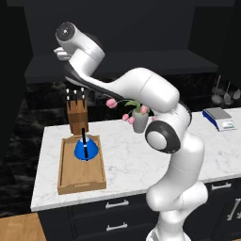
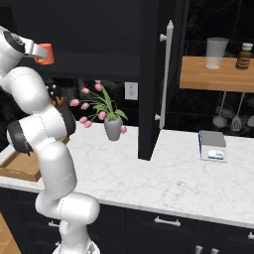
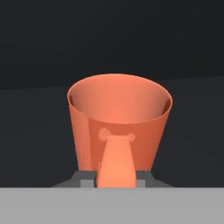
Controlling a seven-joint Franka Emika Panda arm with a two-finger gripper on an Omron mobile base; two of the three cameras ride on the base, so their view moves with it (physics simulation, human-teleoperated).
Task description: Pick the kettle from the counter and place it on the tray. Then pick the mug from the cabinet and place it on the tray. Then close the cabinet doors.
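The orange-red mug stands on the dark shelf inside the cabinet, its handle turned toward the hand. My gripper is shut on that handle, one finger close against each side. From the right base view, the mug sits high at the left, just beyond the gripper. The blue kettle rests in the far half of the wooden tray on the counter. One cabinet door stands open, edge-on, with its silver bar handle.
A knife block stands right behind the tray. A grey vase of pink flowers sits mid-counter, a small scale at the right. A wooden shelf carries a glass and a bottle, with utensils hanging below.
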